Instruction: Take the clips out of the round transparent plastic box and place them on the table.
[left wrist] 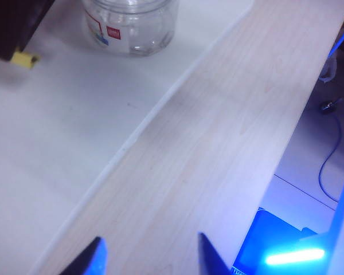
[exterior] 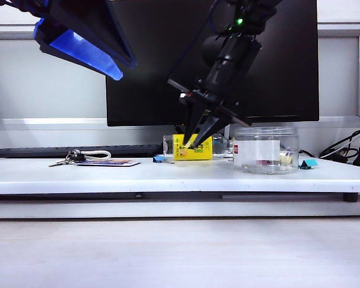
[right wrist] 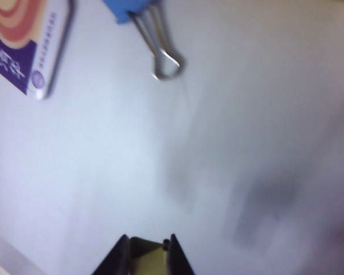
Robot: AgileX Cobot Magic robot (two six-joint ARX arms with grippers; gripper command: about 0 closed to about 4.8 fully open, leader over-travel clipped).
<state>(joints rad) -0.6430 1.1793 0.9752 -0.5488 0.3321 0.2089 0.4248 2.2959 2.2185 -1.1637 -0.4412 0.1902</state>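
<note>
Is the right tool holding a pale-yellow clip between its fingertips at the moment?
Yes, in the right wrist view the right tool grips a pale-yellow clip above the white table, and the exterior view shows yellow at its tips.

**No legible text in any view**

The squat clear plastic jar [left wrist: 130,24] carries a white label with a red square and a blue mark; its characters are too small to read. The purple-and-orange printed card [right wrist: 28,43] bears blurred, unreadable white lettering.

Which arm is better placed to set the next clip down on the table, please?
The right. Its gripper already pinches a pale-yellow clip just above the table, beside the round transparent plastic box. The left gripper hangs open, high and off to the side.
</note>
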